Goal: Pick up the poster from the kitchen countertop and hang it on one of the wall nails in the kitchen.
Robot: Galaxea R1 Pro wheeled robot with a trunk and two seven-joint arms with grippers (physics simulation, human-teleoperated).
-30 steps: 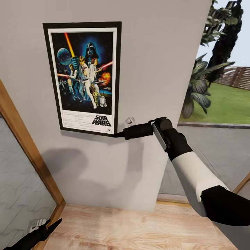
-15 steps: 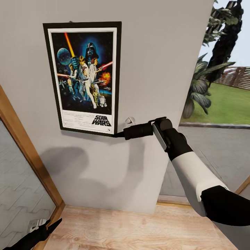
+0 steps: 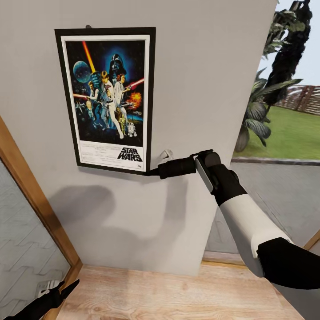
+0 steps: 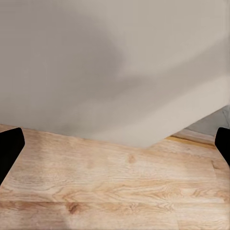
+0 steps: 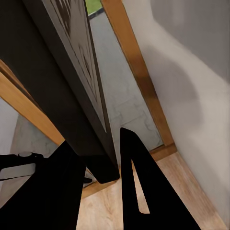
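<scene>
**Poster held in front of the wall by its lower corner**

The poster [image 3: 106,100] was held upright, clear of the light-grey wall [image 3: 209,66], its top edge level with a small dark nail [image 3: 88,26] that showed just above the frame's upper left part. The frame was not hanging on that nail.

The right gripper [image 3: 153,171] reached in from the right and met the poster at its lower right corner. In the right wrist view the two dark fingers [image 5: 139,182] sat narrow, one on each side of the black frame edge [image 5: 91,124], so the gripper [image 5: 108,179] was closed on the poster. The rest of the poster rose up and away to the left of that hold.

Judged from its look, the poster was a thin, rigid, light panel, stiff enough to be carried by one corner without bending. The smooth frame seemed likely to slip or pivot in a corner pinch, since most of its weight lay off to one side of the fingers. A grip on the frame edge, not the printed face, looked the safe place.

The left gripper [image 3: 53,295] hung low over the wooden floor [image 3: 178,293], well apart from the poster. Its fingertips [image 4: 9,148] sat wide at either margin of the left wrist view, with nothing between them.
</scene>
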